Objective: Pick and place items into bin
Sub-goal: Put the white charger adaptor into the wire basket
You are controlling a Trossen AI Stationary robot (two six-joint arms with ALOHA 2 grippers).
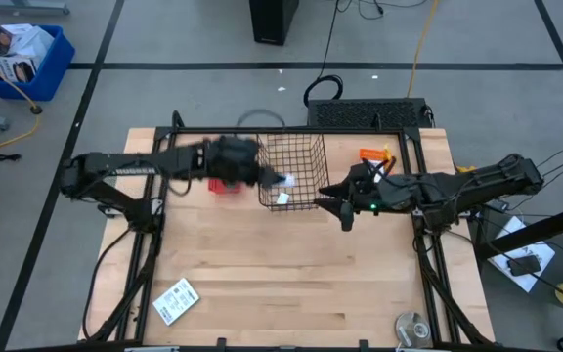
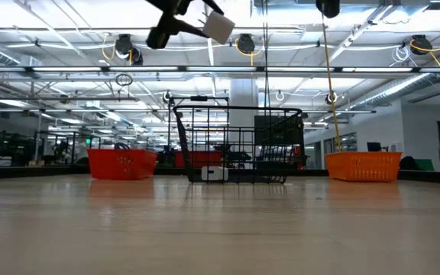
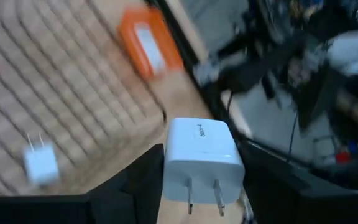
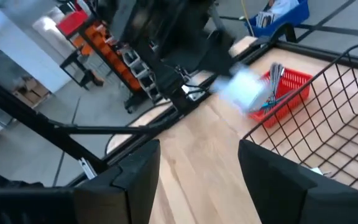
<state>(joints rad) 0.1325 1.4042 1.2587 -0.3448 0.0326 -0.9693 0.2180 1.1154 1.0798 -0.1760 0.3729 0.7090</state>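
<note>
My left gripper [image 1: 274,180] is shut on a tiny white block with two metal prongs [image 3: 201,158], high over the left part of the black wire basket [image 1: 293,168]. In the low view the white block [image 2: 218,27] hangs well above the basket [image 2: 235,145]. A second white block [image 3: 40,163] lies on the basket floor [image 1: 283,198]. My right gripper [image 1: 336,202] is open and hovers at the basket's right side, touching nothing. A flat white printed packet [image 1: 175,301] lies flat on the table's near left part. A teal tool and a grey tool [image 4: 272,87] stick out of a small red bin [image 4: 286,86]. My left gripper pinches the white block between its two fingers [image 3: 145,180], one on each opposite side of the block's body [image 3: 173,168]. The fingers come slanting from the table's left. The block is lifted clear above the basket, its prongs [image 3: 204,196] pointing back toward the wrist.
The small red bin [image 1: 228,186] stands just left of the wire basket. An orange bin [image 1: 374,154] stands to the basket's right, by my right arm. A round silver roll [image 1: 413,328] lies at the near right corner. Bare wood fills the table's near half.
</note>
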